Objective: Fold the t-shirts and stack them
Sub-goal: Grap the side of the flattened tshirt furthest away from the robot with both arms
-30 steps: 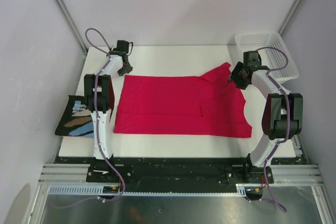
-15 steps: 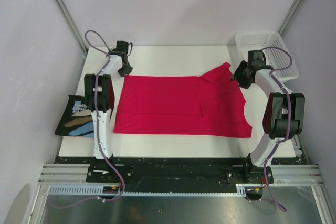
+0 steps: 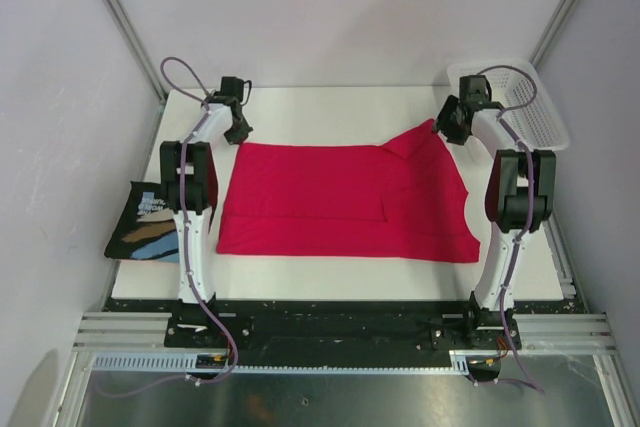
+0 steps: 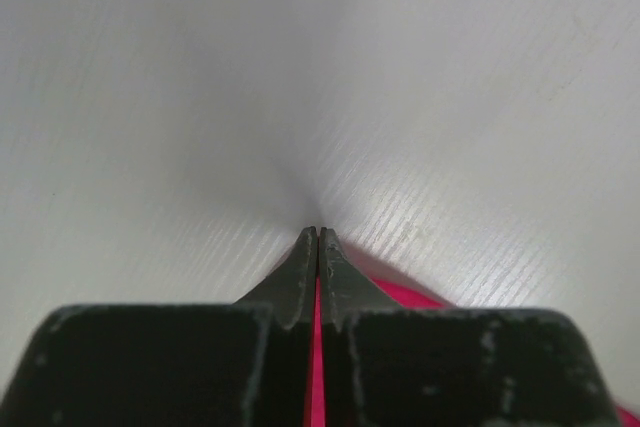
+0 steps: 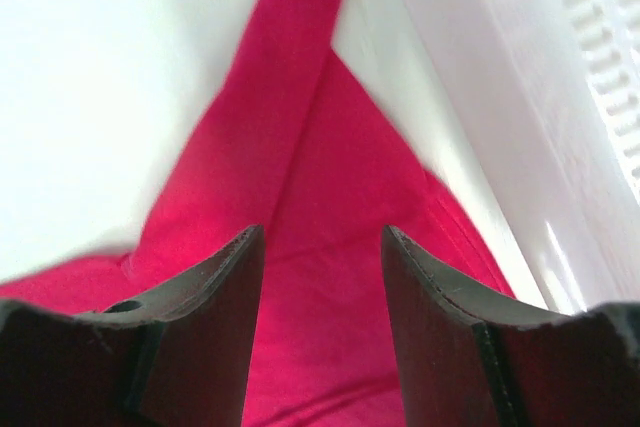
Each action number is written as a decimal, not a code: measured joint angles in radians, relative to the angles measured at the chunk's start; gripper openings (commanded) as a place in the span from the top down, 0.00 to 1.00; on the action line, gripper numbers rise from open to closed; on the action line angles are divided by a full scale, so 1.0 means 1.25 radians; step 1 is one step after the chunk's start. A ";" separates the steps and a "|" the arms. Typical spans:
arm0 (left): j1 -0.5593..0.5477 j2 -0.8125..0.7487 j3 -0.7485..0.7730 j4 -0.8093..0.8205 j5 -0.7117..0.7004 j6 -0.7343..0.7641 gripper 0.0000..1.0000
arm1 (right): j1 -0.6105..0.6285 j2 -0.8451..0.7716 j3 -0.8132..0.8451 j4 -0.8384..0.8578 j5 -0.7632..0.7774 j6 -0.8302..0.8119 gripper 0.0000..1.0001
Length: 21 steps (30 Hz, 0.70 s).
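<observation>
- While the left gripper sits at the far-left corner of the crimson-pink shirt, its fingers are clenched tip to tip, with a sliver of pink cloth pinched in the seam between them.
- Over that shirt's far-right corner, where a sleeve pokes out toward the back, hangs the right gripper. Its fingers stand apart and grasp nothing, and pink cloth shows in the gap below them.
- The crimson-pink shirt lies spread flat on the white table, with one panel folded over its middle.
- Left of it, well apart, the black shirt lies folded with its print upward, draping over the table's left edge.
- Just right of the pink sleeve stands a white mesh basket.
- Pale lilac walls close in around the shirt, and a metal rail runs along its near side.
</observation>
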 measured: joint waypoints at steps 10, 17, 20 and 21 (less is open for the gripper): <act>0.000 0.000 0.000 0.001 0.003 0.016 1.00 | 0.031 0.186 0.273 -0.057 0.068 -0.045 0.49; 0.000 0.000 0.000 0.004 0.016 0.030 1.00 | 0.035 0.269 0.376 -0.086 0.126 -0.045 0.54; 0.001 -0.001 -0.004 0.008 0.016 0.035 1.00 | 0.039 0.295 0.399 -0.098 0.148 -0.042 0.55; 0.001 -0.002 -0.007 0.010 0.016 0.035 1.00 | 0.042 0.304 0.408 -0.101 0.154 -0.042 0.55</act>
